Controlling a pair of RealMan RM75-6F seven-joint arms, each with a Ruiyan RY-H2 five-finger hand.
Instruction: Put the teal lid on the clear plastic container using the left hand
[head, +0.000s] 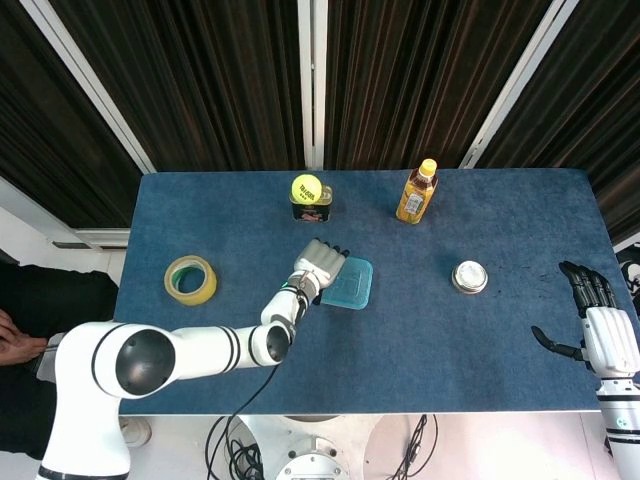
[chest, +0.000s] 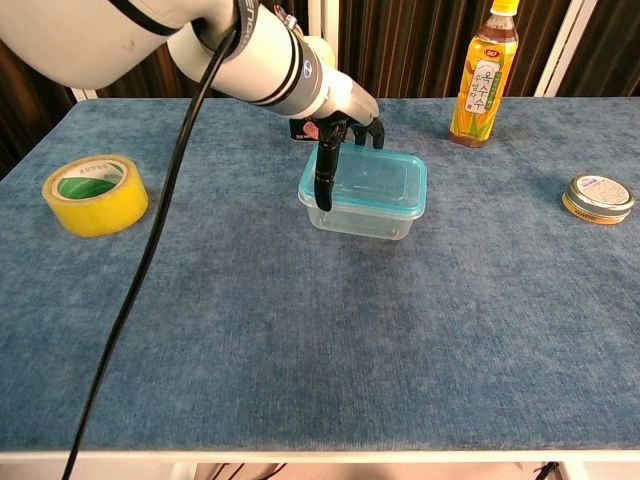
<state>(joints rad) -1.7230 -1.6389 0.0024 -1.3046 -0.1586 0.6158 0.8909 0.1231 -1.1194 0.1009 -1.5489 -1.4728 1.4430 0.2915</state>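
Note:
The teal lid (head: 351, 284) (chest: 377, 181) lies flat on top of the clear plastic container (chest: 362, 219), near the middle of the blue table (head: 450, 340). My left hand (head: 318, 266) (chest: 340, 122) is at the lid's left end. Its fingers curl over the lid's far-left edge and the thumb (chest: 323, 180) hangs down the left side, pinching the lid. My right hand (head: 594, 320) hovers at the table's right edge, fingers spread, holding nothing. The chest view does not show it.
A yellow tape roll (head: 190, 279) (chest: 94, 194) sits to the left. At the back stand a can with a tennis ball (head: 307, 188) on it and an orange drink bottle (head: 417, 192) (chest: 483, 75). A round tin (head: 469, 276) (chest: 599, 198) lies at the right.

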